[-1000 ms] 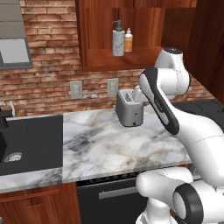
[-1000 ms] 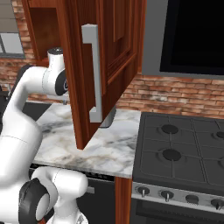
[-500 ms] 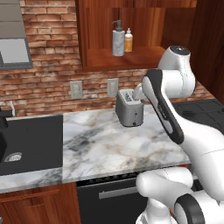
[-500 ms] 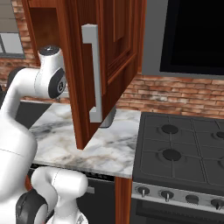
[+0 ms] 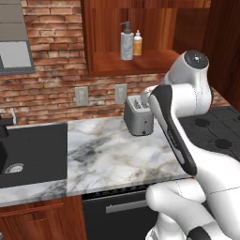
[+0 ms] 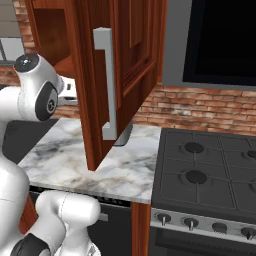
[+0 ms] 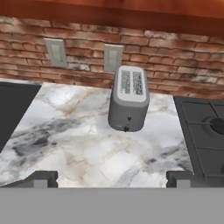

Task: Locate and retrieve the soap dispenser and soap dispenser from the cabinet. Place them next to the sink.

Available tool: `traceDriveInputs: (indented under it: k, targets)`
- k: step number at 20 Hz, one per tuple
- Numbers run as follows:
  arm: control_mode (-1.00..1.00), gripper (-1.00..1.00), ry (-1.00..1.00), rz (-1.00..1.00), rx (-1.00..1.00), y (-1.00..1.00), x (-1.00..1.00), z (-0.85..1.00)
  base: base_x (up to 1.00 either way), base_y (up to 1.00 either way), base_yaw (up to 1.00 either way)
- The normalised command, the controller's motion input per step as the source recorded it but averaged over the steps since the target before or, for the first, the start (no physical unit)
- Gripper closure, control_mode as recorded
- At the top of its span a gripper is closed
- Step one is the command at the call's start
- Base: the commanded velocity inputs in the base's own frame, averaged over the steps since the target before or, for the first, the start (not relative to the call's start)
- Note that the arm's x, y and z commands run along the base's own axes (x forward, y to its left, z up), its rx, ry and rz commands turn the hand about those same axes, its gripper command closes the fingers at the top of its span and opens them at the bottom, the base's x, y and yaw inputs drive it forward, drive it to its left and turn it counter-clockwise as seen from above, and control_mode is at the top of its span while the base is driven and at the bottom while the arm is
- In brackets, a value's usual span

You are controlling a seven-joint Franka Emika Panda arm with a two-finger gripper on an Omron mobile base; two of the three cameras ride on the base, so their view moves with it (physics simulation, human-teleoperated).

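At far left the black sink (image 5: 33,147) sits sunk in the marble counter (image 5: 108,159), its near side bare and free for setting things down. Further right, up on the shelf of the open cabinet (image 5: 140,61), the grey marbled soap dispenser (image 5: 126,42) stands upright with the smaller orange bottle (image 5: 137,43) just beside it, touching or nearly so. Below them the silver toaster (image 7: 128,98) rests on the counter. The gripper (image 7: 112,177) hangs above the counter with its jaws spread wide and nothing between them. A good reach would probably rise clear of the toaster, take the taller bottle first, and approach level so the orange one isn't knocked.
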Motion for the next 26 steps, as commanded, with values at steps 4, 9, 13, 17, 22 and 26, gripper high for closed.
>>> traceDriveInputs:
  k: [4,9,13,17,22,26]
  targets:
    - [-1.00,-1.00,-0.07,-0.08,0.04,0.13,0.14,0.50,0.00,0.00,0.00]
    - [-1.00,-1.00,-0.02,-0.10,0.09,0.17,0.21,0.44,0.00,0.00,0.00]
    - [-1.00,-1.00,0.00,-0.07,0.11,0.09,0.11,0.38,0.00,0.00,0.00]
    - [-1.00,-1.00,-0.02,0.00,0.11,0.00,0.01,0.50,0.00,0.00,0.00]
    - [-1.00,-1.00,-0.13,0.07,0.04,-0.03,0.03,0.22,0.00,0.00,0.00]
    - [-1.00,-1.00,-0.20,0.11,0.00,-0.05,0.16,0.00,0.00,0.00,0.00]
